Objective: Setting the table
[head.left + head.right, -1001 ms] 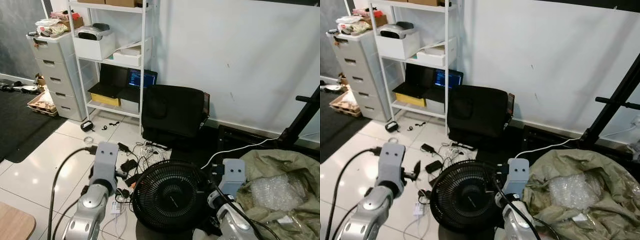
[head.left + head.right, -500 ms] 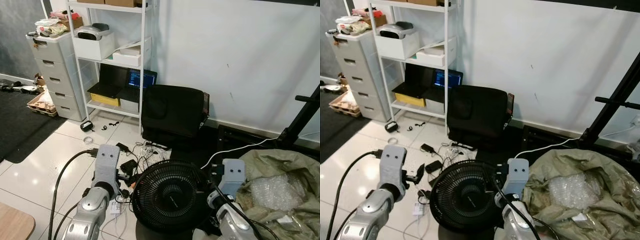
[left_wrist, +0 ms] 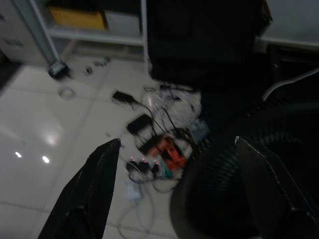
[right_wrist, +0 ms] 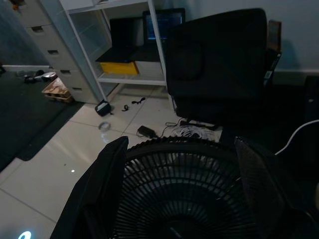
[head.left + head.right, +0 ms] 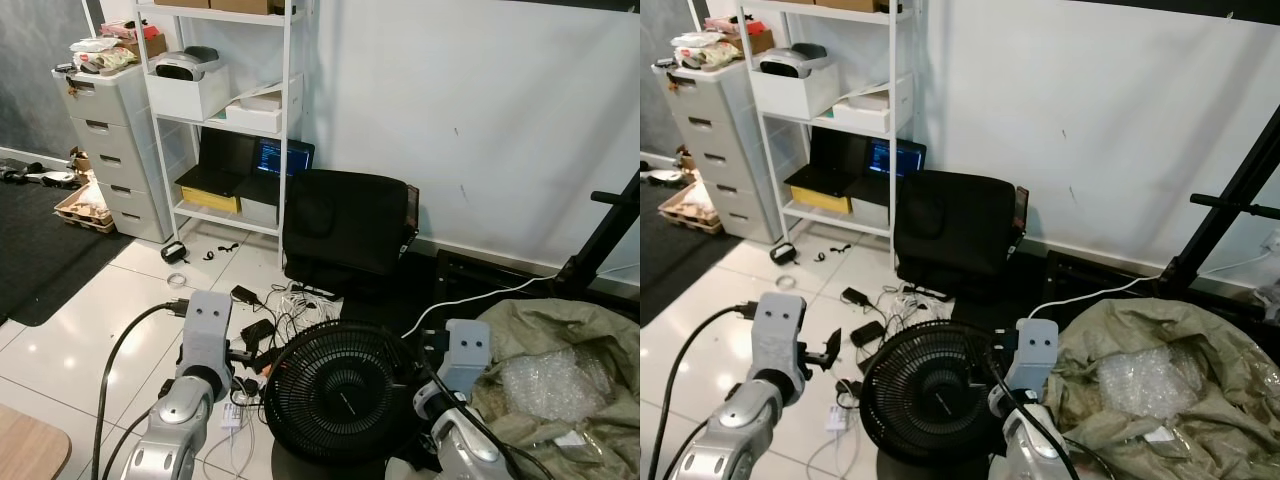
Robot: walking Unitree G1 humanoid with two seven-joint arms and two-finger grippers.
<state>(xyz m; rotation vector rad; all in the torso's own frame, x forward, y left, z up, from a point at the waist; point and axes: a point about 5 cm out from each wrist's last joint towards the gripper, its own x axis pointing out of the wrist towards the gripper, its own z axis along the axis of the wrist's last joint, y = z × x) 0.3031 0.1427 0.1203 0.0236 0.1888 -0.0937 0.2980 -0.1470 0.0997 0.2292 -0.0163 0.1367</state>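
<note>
Table: we see one rounded corner of a light wooden tabletop (image 5: 25, 445) at the lower left edge of the left eye view, beside our left arm and well apart from both grippers.
Left gripper: our left gripper (image 3: 177, 141) hangs above the white tiled floor (image 5: 70, 340), just left of the fan; in the left wrist view its two black fingers (image 3: 89, 189) are spread wide with nothing between them.
Right gripper: our right gripper (image 4: 182, 141) is raised at the fan's right side; its black fingers (image 4: 99, 189) are likewise spread apart and hold nothing.
Fan: a round black floor fan with a wire grille (image 5: 340, 390) stands between our two arms, close in front of us.
Cables: a tangle of white and black cables with adapters and a power strip (image 5: 285, 310) lies on the tiles between the fan and the shelf.
Case: a large black fabric case (image 5: 345, 235) leans upright against the white wall (image 5: 480, 120), beyond the fan.
Shelf: a white metal shelf rack (image 5: 285, 120) stands left of the case; an open laptop with a lit screen (image 5: 283, 157) sits on a lower shelf, and white boxes sit higher up.
Drawers: a grey plastic drawer unit (image 5: 115, 140) stands just left of the rack, with clutter on top.
Sack: an olive-green crumpled sack holding clear bubble wrap (image 5: 560, 380) lies to our right, beside the right arm.
Mat: a dark floor mat (image 5: 40, 250) covers the floor at far left.
</note>
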